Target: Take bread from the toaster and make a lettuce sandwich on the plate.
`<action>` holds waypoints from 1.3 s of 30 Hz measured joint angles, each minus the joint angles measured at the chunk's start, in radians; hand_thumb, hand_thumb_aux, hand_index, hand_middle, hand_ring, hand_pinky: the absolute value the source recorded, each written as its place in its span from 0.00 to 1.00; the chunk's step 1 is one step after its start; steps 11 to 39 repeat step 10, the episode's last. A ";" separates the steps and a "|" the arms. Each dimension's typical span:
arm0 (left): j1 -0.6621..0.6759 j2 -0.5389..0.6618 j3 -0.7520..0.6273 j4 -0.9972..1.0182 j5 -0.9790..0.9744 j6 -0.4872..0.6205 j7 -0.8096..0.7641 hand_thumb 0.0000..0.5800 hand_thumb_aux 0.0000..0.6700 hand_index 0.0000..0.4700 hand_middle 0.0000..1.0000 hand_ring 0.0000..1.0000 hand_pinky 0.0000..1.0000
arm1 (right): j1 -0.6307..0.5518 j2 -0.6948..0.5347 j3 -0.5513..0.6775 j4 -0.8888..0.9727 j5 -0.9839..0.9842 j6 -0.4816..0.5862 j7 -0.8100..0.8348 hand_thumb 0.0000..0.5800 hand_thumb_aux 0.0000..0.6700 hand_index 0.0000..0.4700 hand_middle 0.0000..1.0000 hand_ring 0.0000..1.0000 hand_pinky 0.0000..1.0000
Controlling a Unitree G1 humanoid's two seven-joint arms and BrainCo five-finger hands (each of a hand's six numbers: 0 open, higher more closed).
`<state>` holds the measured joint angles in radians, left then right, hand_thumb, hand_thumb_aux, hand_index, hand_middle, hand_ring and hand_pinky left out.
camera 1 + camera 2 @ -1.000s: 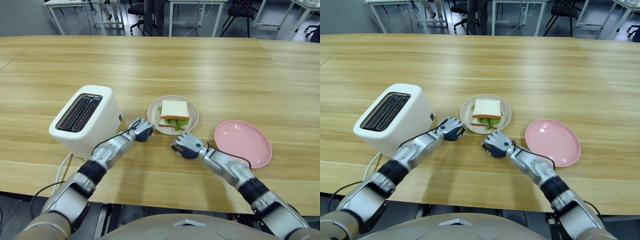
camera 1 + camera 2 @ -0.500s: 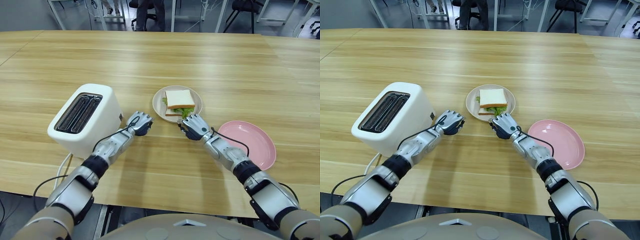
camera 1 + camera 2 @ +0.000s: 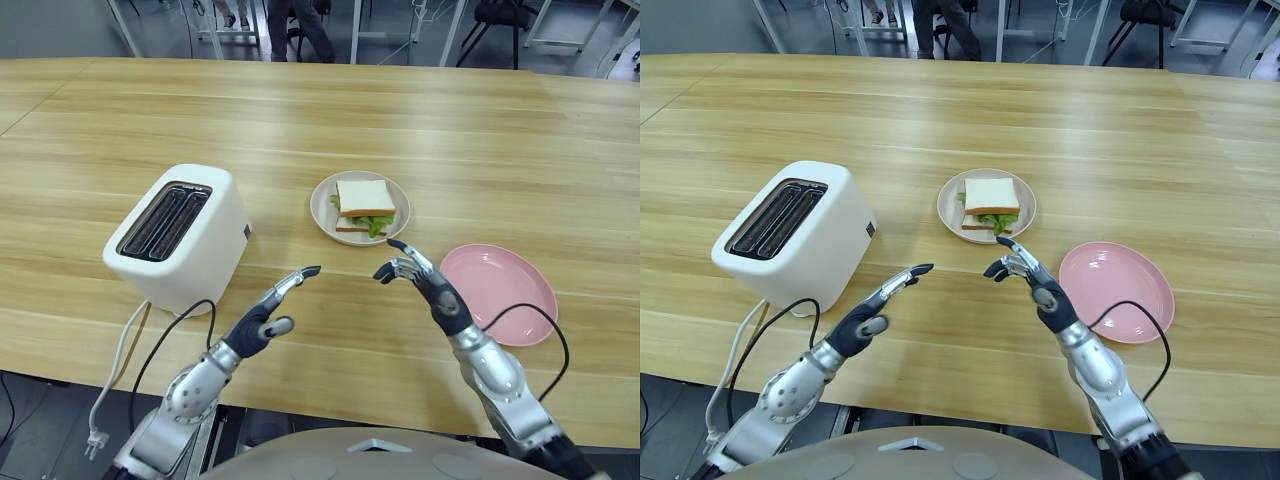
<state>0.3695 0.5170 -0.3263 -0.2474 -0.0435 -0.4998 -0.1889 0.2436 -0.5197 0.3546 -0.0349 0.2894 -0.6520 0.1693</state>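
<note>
On the table [image 3: 450, 130], seen from the left eye, the sandwich [image 3: 365, 196] sits on the beige plate [image 3: 318, 208]: a white slice on top, lettuce [image 3: 373, 225] showing at its near edge, a second slice under it. The right hand [image 3: 422, 282] hovers just short of the plate's near rim, fingers spread and holding nothing. The sandwich lies ahead of it and a little toward the robot's left. The left hand [image 3: 263, 316] is also bare, its fingers stretched out straight. It sits lower in the view, between the toaster [image 3: 178, 235] and the plate, so the sandwich is forward and to its right. A pink plate [image 3: 500, 290] lies beside the right forearm.

From the right eye, the same layout holds. The right hand [image 3: 1036, 282] is plainly the nearer of the two to the sandwich [image 3: 992, 196], while the left hand [image 3: 878, 306] stands well apart from it. The sandwich is close to square, its edges turned slightly off the table's grain — no clear long axis. The build looks finished, so any last nudge would fall to the right hand, going forward and slightly left.
</note>
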 measured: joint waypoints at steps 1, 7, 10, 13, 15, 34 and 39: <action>0.033 0.000 0.004 0.000 -0.052 -0.028 -0.035 0.00 0.00 0.00 0.00 0.00 0.00 | 0.037 -0.003 -0.002 -0.006 0.042 -0.002 0.051 0.00 0.00 0.00 0.00 0.00 0.00; 0.106 -0.032 -0.020 0.038 -0.315 -0.134 -0.268 0.00 0.00 0.00 0.00 0.00 0.00 | 0.147 0.002 -0.012 -0.025 0.341 0.068 0.400 0.00 0.00 0.00 0.00 0.00 0.00; 0.113 -0.047 -0.050 0.079 -0.484 -0.137 -0.447 0.00 0.00 0.00 0.00 0.00 0.00 | 0.161 0.021 -0.050 -0.006 0.515 0.180 0.596 0.00 0.00 0.00 0.00 0.00 0.00; 0.113 -0.047 -0.050 0.079 -0.484 -0.137 -0.447 0.00 0.00 0.00 0.00 0.00 0.00 | 0.161 0.021 -0.050 -0.006 0.515 0.180 0.596 0.00 0.00 0.00 0.00 0.00 0.00; 0.113 -0.047 -0.050 0.079 -0.484 -0.137 -0.447 0.00 0.00 0.00 0.00 0.00 0.00 | 0.161 0.021 -0.050 -0.006 0.515 0.180 0.596 0.00 0.00 0.00 0.00 0.00 0.00; 0.113 -0.047 -0.050 0.079 -0.484 -0.137 -0.447 0.00 0.00 0.00 0.00 0.00 0.00 | 0.161 0.021 -0.050 -0.006 0.515 0.180 0.596 0.00 0.00 0.00 0.00 0.00 0.00; 0.113 -0.047 -0.050 0.079 -0.484 -0.137 -0.447 0.00 0.00 0.00 0.00 0.00 0.00 | 0.161 0.021 -0.050 -0.006 0.515 0.180 0.596 0.00 0.00 0.00 0.00 0.00 0.00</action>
